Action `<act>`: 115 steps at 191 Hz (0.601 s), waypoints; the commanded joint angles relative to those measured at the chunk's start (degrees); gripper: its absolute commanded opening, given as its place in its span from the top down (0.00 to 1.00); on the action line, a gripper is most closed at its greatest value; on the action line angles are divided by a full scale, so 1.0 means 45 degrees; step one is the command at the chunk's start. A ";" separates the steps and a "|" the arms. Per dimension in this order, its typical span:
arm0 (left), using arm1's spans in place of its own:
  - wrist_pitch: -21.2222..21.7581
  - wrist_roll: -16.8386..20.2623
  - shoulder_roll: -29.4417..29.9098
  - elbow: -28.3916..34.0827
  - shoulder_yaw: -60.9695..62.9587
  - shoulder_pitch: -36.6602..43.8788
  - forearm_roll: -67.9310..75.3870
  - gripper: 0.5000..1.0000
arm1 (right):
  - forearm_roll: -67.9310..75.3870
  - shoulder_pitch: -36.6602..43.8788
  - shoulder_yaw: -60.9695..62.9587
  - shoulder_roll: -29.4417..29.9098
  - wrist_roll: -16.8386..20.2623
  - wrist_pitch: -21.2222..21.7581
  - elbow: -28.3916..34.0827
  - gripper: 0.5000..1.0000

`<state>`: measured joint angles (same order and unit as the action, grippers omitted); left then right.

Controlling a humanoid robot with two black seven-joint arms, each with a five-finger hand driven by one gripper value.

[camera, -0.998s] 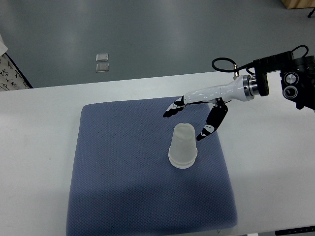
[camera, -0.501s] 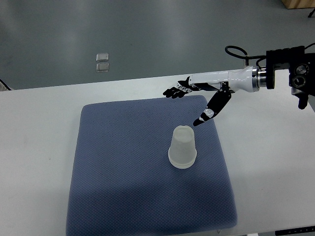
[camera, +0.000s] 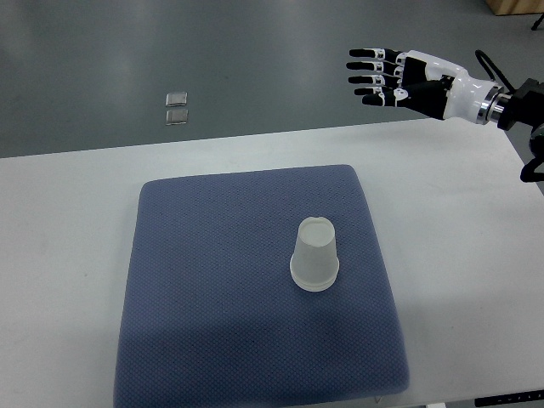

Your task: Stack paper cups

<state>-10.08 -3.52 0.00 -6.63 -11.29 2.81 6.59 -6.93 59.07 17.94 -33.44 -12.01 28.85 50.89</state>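
Note:
A white paper cup stack (camera: 315, 254) stands upside down on the blue-grey mat (camera: 212, 289), right of the mat's middle. My right hand (camera: 387, 78) is raised high at the upper right, far from the cup, over the table's back edge. Its fingers are spread flat and hold nothing. The left arm does not show.
The mat lies on a white table (camera: 68, 221). Beyond the table's far edge is grey floor with two small clear squares (camera: 177, 107). A black robot part (camera: 535, 153) shows at the right edge.
My right hand has lifted away from the cup and pulled back up and to the right, turning so the fingers spread flat. The cup has not moved.

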 commanded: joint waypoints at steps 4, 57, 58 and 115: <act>-0.0005 0.0000 0.0000 -0.0012 0.0008 0.0001 0.0000 0.00 | 0.2046 -0.0334 -0.0002 0.0770 0.0695 -0.0357 -0.0858 0.18; -0.0005 0.0000 0.0000 -0.0012 -0.0011 0.0001 0.0000 0.00 | 0.3355 -0.1369 0.0037 0.2040 0.1223 -0.1607 -0.1855 0.18; -0.0005 0.0000 0.0000 -0.0012 -0.0012 0.0001 0.0000 0.00 | 0.3356 -0.1370 0.0037 0.2040 0.1223 -0.1607 -0.1855 0.18; -0.0005 0.0000 0.0000 0.0008 -0.0012 0.0001 0.0000 0.00 | 0.3785 -0.2014 0.0076 0.2606 0.1047 -0.1939 -0.2070 0.16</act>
<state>-10.10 -3.52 0.00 -6.64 -11.29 2.81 6.59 10.35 50.50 18.29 -22.17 -7.05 20.14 41.64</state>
